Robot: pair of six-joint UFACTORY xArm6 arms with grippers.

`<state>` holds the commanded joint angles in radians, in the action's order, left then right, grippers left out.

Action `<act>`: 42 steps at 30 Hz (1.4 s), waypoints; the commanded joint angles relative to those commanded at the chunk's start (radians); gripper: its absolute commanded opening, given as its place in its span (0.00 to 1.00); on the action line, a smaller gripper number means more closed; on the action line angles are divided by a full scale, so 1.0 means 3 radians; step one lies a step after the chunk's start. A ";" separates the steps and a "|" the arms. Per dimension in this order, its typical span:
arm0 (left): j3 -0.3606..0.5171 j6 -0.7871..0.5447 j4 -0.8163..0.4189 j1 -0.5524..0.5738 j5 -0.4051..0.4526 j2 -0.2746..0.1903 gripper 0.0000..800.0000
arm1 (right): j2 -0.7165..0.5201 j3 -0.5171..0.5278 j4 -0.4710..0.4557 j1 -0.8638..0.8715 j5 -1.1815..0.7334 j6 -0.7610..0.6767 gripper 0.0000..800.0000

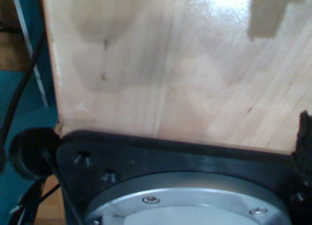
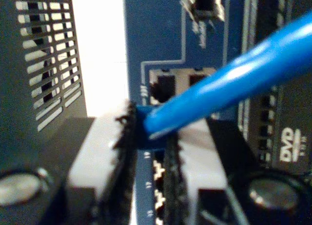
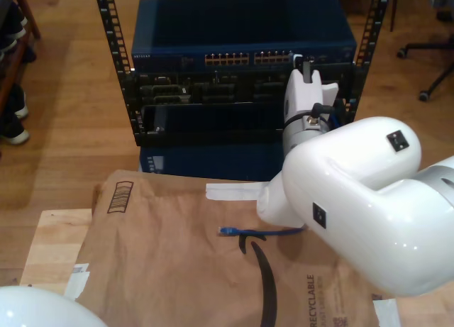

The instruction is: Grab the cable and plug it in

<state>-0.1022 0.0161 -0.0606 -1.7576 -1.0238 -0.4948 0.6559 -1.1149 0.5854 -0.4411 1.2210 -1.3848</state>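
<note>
Blue cable (image 2: 234, 83): thin, light, limp along its run, rigid small plug; held just behind plug between closed fingers (image 2: 105, 152) of my second gripper (image 2: 146, 137); first gripper's fingers unseen, state undeterminable.

- "DVD" logo: white lettering on the dark unit (image 2: 287, 142) in the second wrist view.
- Small white port numerals, too blurred to read with certainty: on the blue panel (image 2: 151, 186) between the fingers of my second gripper.
- "RECYCLABLE": printed vertically on the brown paper (image 3: 313, 298) in the exterior view.
- Black curved arrow logo (image 3: 266, 284): on the same brown paper.
- Barcode-like stamp (image 3: 121, 197): illegible.
</note>
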 joint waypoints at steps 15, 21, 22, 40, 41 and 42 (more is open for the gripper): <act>0.0000 0.0000 0.0000 -0.0005 0.0000 0.0000 1.00 | 0.0097 -0.0164 0.0015 -0.0041 0.0000 0.0010 0.00; 0.0000 0.0000 0.0000 -0.0005 0.0000 0.0000 1.00 | 0.0097 -0.0153 0.0015 -0.0036 0.0000 0.0010 0.00; 0.0000 0.0000 0.0000 -0.0005 0.0000 0.0000 1.00 | 0.0097 -0.0148 0.0015 -0.0036 0.0000 0.0010 0.00; 0.0000 0.0000 0.0000 0.0000 0.0000 0.0000 1.00 | 0.0082 -0.0128 0.0092 -0.0036 0.0087 -0.0005 0.00; 0.0000 0.0000 0.0000 -0.0005 0.0000 0.0000 1.00 | 0.0082 -0.0128 0.0092 -0.0036 0.0087 -0.0005 0.00; 0.0000 0.0000 0.0000 -0.0005 0.0000 0.0000 1.00 | 0.0082 -0.0128 0.0092 -0.0036 0.0087 -0.0005 0.00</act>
<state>-0.1022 0.0161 -0.0606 -1.7591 -1.0238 -0.4948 0.6805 -1.1533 0.6130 -0.4519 1.2470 -1.3863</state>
